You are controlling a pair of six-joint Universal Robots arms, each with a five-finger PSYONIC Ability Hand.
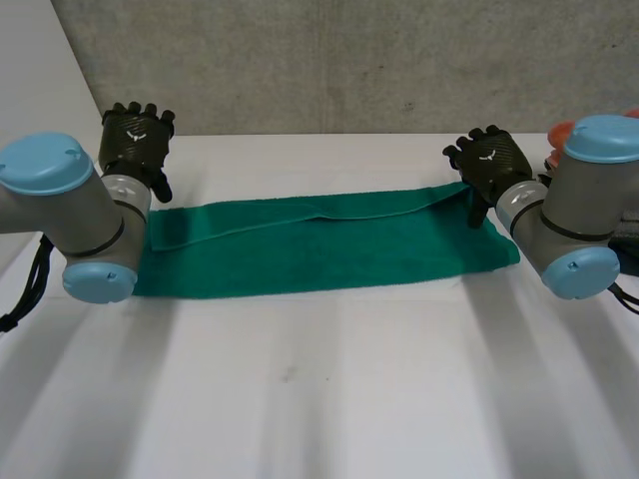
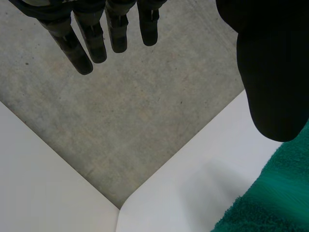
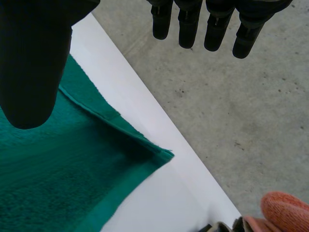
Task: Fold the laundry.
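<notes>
Towel [image 1: 319, 244] is lying stretched between left hand [image 1: 135, 140] and right hand [image 1: 491, 160], both hovering with fingers [image 2: 82, 53] spread, gripping nothing.

Bright, diffuse light is falling evenly on the white table [image 1: 319, 399], which is reflecting it softly. The green towel [image 1: 329, 249] is receiving uniform light, and its folded edge is casting a thin dark line along the cloth. In the wrist views, the left hand [image 2: 275, 72] and right hand [image 3: 34, 63] are appearing as near-black silhouettes against the evenly lit concrete surface [image 2: 145, 111].
</notes>
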